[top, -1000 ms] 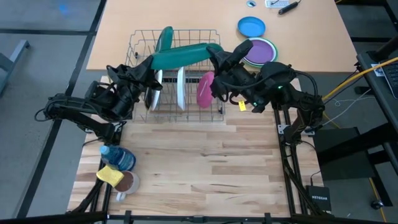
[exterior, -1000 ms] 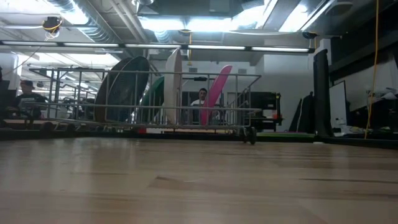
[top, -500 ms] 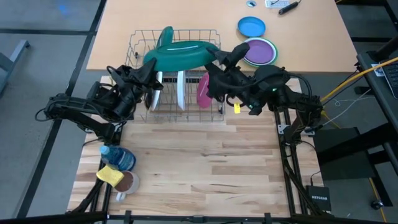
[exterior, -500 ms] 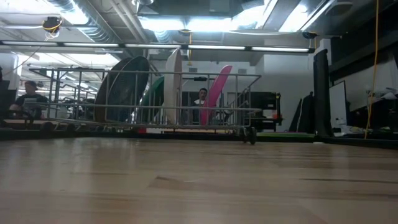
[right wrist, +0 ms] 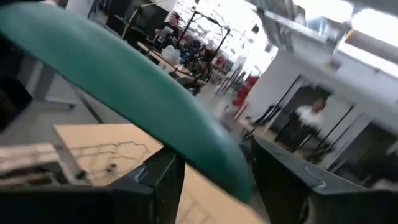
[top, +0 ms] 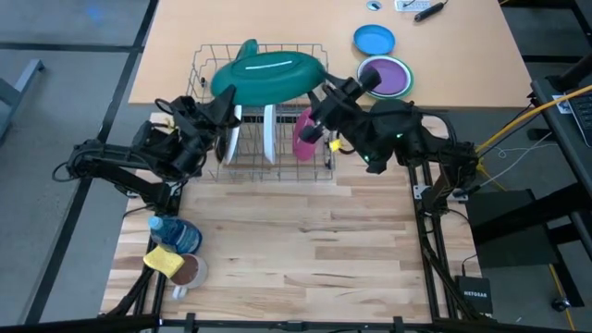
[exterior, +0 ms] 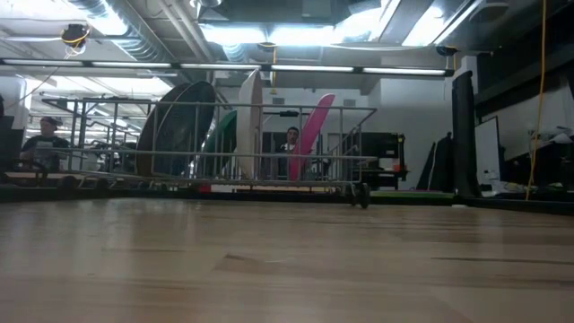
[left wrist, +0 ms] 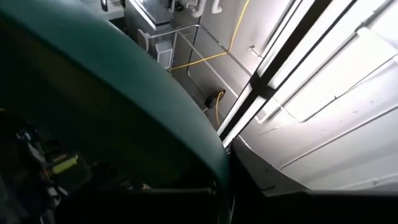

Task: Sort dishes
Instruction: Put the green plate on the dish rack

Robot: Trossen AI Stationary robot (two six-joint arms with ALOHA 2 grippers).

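Observation:
A large green bowl (top: 268,74) hangs above the wire rack (top: 319,165), its broad face turned up. My left gripper (top: 225,96) is shut on its left rim. My right gripper (top: 324,90) is open at its right rim; in the right wrist view its fingers (right wrist: 158,180) stand on either side of the green rim (right wrist: 211,158). Upright in the rack are a dark plate (exterior: 175,126), a white plate (exterior: 249,121) and a pink plate (top: 305,132). Another green dish (top: 247,46) stands at the rack's far side. My left gripper holds the green bowl by its left rim (top: 220,90), coming level from the table's left. The bowl covers the left part of the left wrist view (left wrist: 112,106) and partly hides the fingers, so the kind of hold does not show. The bowl is lifted clear of the rack, slightly tilted.
On the far tan table lie a bright-blue dish (top: 374,40) and a purple dish (top: 388,76). A blue bottle, a yellow sponge and a brown mug (top: 188,270) sit at the near left corner. People (exterior: 290,144) show in the room beyond.
The green bowl has turned about its length from nearly edge-on to broad face up, staying above the rack. My right gripper has opened, let go of the bowl's right rim and drawn back a little. My left gripper keeps its hold.

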